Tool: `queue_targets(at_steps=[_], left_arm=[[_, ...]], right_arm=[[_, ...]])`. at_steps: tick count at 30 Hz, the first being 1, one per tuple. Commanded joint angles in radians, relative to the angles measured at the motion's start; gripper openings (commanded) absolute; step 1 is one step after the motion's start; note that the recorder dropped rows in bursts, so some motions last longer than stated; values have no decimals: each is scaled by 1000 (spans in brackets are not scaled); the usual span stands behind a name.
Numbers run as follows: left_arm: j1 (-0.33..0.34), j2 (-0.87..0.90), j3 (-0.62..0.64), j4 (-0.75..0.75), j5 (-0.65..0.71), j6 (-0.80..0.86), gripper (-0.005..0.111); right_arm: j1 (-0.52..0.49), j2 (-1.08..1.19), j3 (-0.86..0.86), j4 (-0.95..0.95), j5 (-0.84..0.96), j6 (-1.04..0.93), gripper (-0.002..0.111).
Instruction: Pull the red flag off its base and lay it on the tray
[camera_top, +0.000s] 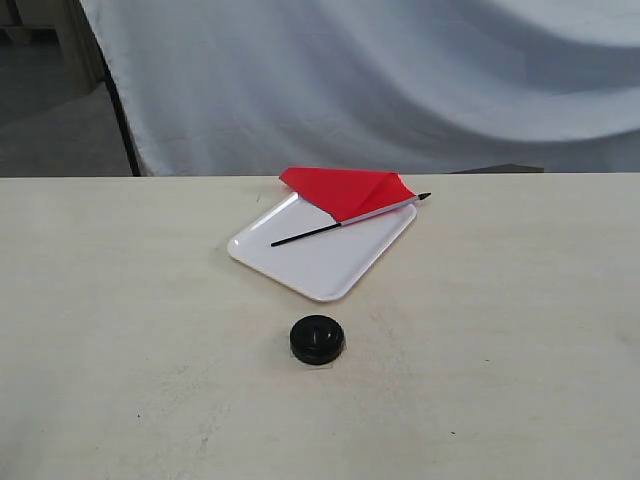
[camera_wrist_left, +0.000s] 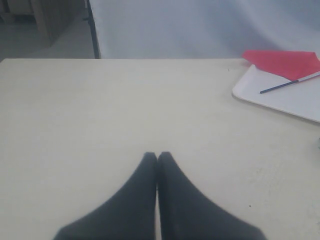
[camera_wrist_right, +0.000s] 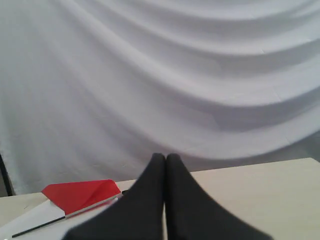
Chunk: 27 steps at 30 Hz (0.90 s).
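Note:
The red flag (camera_top: 345, 192) lies on the white tray (camera_top: 320, 262), its cloth draped over the tray's far corner and its black stick running across the tray. The black round base (camera_top: 317, 339) stands alone on the table in front of the tray, its centre hole empty. Neither gripper shows in the exterior view. My left gripper (camera_wrist_left: 157, 156) is shut on nothing above bare table, with the flag (camera_wrist_left: 285, 62) and tray (camera_wrist_left: 295, 100) off to one side. My right gripper (camera_wrist_right: 165, 157) is shut and empty, with the flag (camera_wrist_right: 80, 193) and tray (camera_wrist_right: 35, 217) beyond it.
The pale table (camera_top: 120, 330) spreads wide on both sides of the tray and base. A white cloth backdrop (camera_top: 400, 80) hangs behind the table's far edge. A dark pole (camera_top: 122, 120) stands at the backdrop's left edge.

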Motion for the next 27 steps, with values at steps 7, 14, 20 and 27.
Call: queue_targets(at_steps=[7, 14, 20, 27], left_arm=[[-4, -1, 2, 0, -4, 0, 0], [-4, -1, 2, 0, -4, 0, 0], [-4, -1, 2, 0, -4, 0, 0], [-4, -1, 2, 0, -4, 0, 0]], right_arm=[[5, -4, 183, -33, -112, -38, -1], [5, -4, 183, -37, -48, -62, -1], [5, -4, 183, -53, 26, -50, -1], [5, -4, 183, -53, 19, -50, -1]])
